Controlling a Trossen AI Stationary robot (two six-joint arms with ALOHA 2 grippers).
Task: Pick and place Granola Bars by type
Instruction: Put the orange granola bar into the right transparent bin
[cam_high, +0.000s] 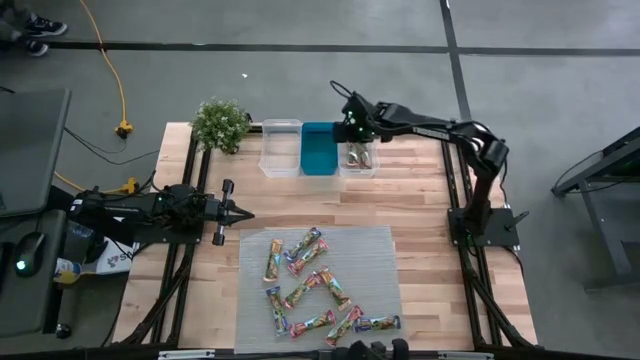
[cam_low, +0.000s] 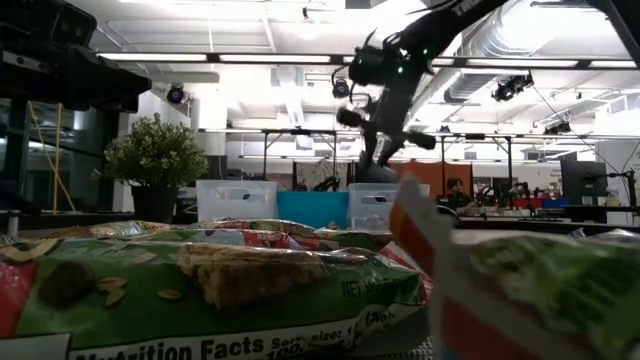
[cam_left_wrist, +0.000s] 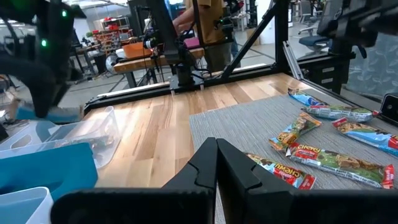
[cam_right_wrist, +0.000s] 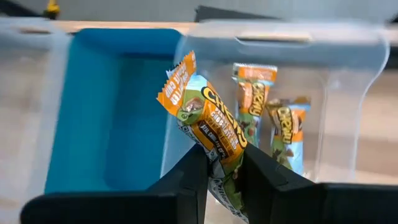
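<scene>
Right hand carrying an orange bar to the bins.
High view: we note right hand (cam_high: 357, 133) over the clear bin (cam_high: 358, 160) beside the teal bin (cam_high: 319, 148); remaining Granola Bars (cam_high: 318, 285) on the counter's mat (cam_high: 375, 250); left hand (cam_high: 236, 211) waits, pinched together.
Right wrist view: fingers clamp the orange bar (cam_right_wrist: 208, 121) above two matching bars (cam_right_wrist: 270, 118), likely for sorting.

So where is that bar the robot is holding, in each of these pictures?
High view: hidden under the right gripper, above the right-hand clear bin.
Low view: cannot tell; the gripper hangs over the bins.
Left wrist view: not in it.
Right wrist view: orange-wrapped bar pinched between the fingers.
Shared landmark: the teal bin.
</scene>
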